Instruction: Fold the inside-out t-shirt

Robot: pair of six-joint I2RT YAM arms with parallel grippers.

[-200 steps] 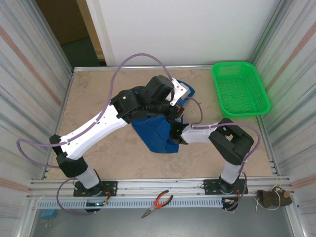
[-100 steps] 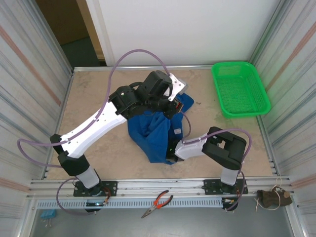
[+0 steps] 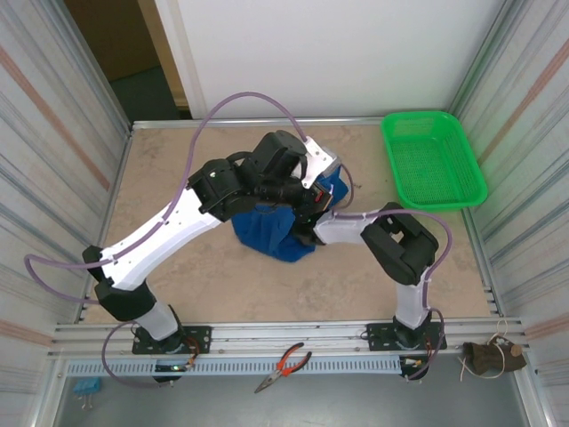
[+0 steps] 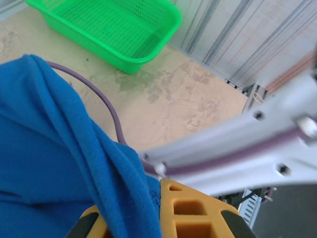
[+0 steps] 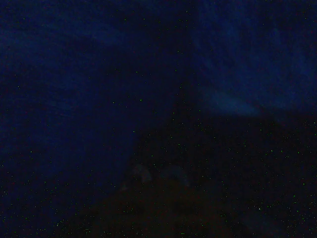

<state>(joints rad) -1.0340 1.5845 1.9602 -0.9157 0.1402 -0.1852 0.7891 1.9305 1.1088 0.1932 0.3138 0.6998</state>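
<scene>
Table [image 3: 156, 169] free at left; t-shirt [image 3: 267, 236] crowds middle, green basket [image 3: 433, 165] the far-right corner.

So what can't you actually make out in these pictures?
- Top view: the left arm's wrist covers the spot where the t-shirt is gripped.
- Right wrist view: nearly black, with blue cloth against the lens; that camera's own fingers are lost in the dark.
- Left wrist view: the left gripper is cut off by the bottom edge.
- The shirt is bunched, so sleeves, collar and print are hidden.

Top cam bright, even, soft shadows. L wrist: foregrnd blurred. R wrist near-black, grainy, pressed against t-shirt [image 5: 89, 74].
</scene>
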